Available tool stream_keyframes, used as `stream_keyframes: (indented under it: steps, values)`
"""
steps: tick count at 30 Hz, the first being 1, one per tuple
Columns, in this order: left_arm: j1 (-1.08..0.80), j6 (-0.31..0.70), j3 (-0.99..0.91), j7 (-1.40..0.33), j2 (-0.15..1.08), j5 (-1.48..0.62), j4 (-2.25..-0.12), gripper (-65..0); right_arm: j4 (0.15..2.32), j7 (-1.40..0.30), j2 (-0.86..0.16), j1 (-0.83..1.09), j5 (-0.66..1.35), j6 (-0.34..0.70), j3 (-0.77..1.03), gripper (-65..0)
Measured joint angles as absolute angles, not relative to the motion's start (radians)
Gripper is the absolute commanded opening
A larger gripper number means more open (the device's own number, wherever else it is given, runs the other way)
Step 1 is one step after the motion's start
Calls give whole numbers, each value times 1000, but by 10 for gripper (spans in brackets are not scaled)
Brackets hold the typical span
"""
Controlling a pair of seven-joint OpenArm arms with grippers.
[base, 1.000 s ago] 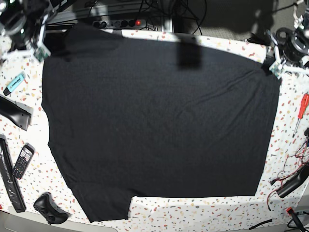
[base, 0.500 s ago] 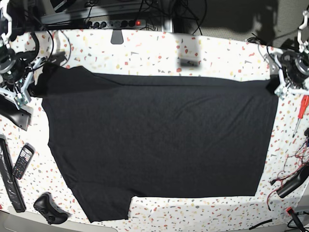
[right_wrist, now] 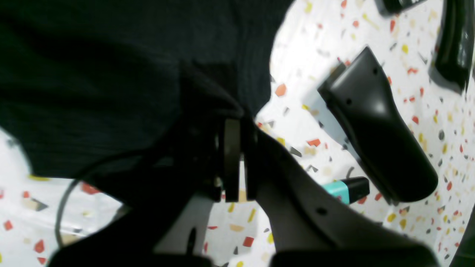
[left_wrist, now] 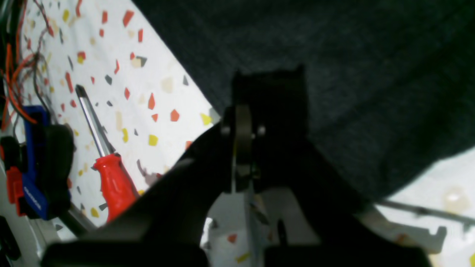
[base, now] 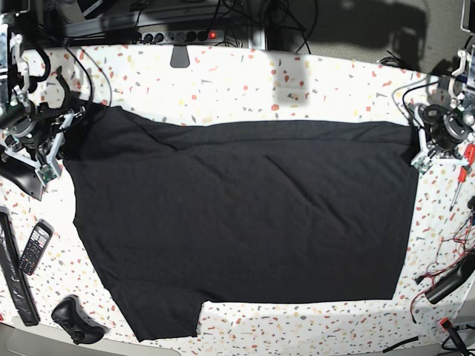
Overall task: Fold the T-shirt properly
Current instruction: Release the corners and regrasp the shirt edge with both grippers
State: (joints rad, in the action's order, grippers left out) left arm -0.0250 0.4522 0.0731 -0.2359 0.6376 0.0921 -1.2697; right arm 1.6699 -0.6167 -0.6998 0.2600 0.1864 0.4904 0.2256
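The black T-shirt (base: 245, 215) lies spread over the speckled table (base: 237, 81), one sleeve pointing to the front left. Its far edge runs straight between my two grippers. My right gripper (base: 53, 148) is at the shirt's far left corner. In the right wrist view it (right_wrist: 232, 126) is shut, with black fabric (right_wrist: 111, 55) bunched around its fingertips. My left gripper (base: 420, 152) is at the far right corner. In the left wrist view it (left_wrist: 241, 122) is shut on the shirt's edge (left_wrist: 371, 74). No rainbow print shows.
A red screwdriver (base: 464, 170) and loose wires (base: 453, 245) lie right of the shirt. On the left are a black curved part (base: 22, 174), a teal marker (right_wrist: 345, 187), a phone (base: 35, 247), a long black bar (base: 15, 282) and a controller (base: 74, 319). A power strip (base: 178, 35) lies behind.
Both grippers have moved toward the table's front, bringing the shirt's far edge with them. A wide band of table at the back now shows.
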Motion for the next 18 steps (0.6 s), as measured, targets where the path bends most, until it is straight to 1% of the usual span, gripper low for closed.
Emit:
stream_keyframes:
  steps: [1,2,4,5,6,7,8,9,13,18]
  values:
    - [-20,451,73,-239,638,93,-1264,-650,1666,-618,-701,257,183,490,226,-650]
    - [-19,451,73,-242,638,93,-1264,-650,1667,-621,-701,257,183,490,226,-632]
    - [-13,453,73,-242,637,93,-1264,-650,1667,-622,-700,258,186,490,226,-531]
    - [-9,453,74,-244,637,80,-1264,-633,1667,-622,-700,257,186,490,226,-488]
    - [-2,452,74,-255,637,46,-1264,-567,1667,-622,-700,255,186,490,226,-459]
    - [7,452,74,-258,638,20,-1264,-508,1667,-622,-700,255,189,490,226,-447]
    - [16,451,74,-261,639,-7,-1264,-467,1667,-629,-700,251,208,489,227,-446]
    - [24,450,74,-265,641,-26,-1264,-448,1667,-646,-700,245,239,486,230,-446]
    - [39,453,44,-347,640,-102,-1272,-447,1692,-675,-698,229,357,479,295,-446]
    - [32,448,-115,-426,611,-318,-1335,-447,1752,-752,-696,227,524,475,410,-453]
